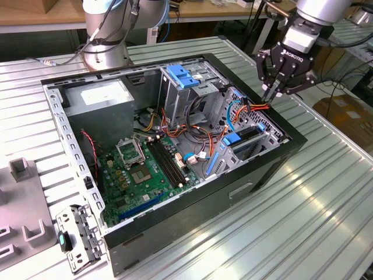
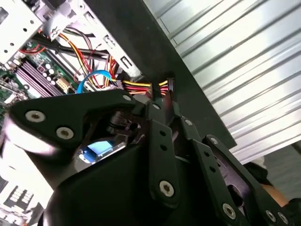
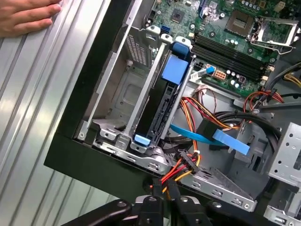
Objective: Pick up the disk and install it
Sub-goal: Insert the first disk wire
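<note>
slatted table (image 1: 326, 192); disk (image 3: 162, 109) edgewise toward motherboard (image 3: 225, 52)

A hand (image 3: 26, 16) is cut off by the edge of the first wrist view, so only part of it shows. The disk (image 3: 161, 115) stands edge-on in the drive cage (image 3: 120, 94), its broad faces and label hidden by the cage walls. In the second wrist view the gripper (image 2: 162, 95) masks much of the case interior with its dark body, and partly covers the connector of the power cable (image 2: 141, 86) it clamps. In the exterior view the grey fixture (image 1: 23, 198) is cut by the picture's edge.
</note>
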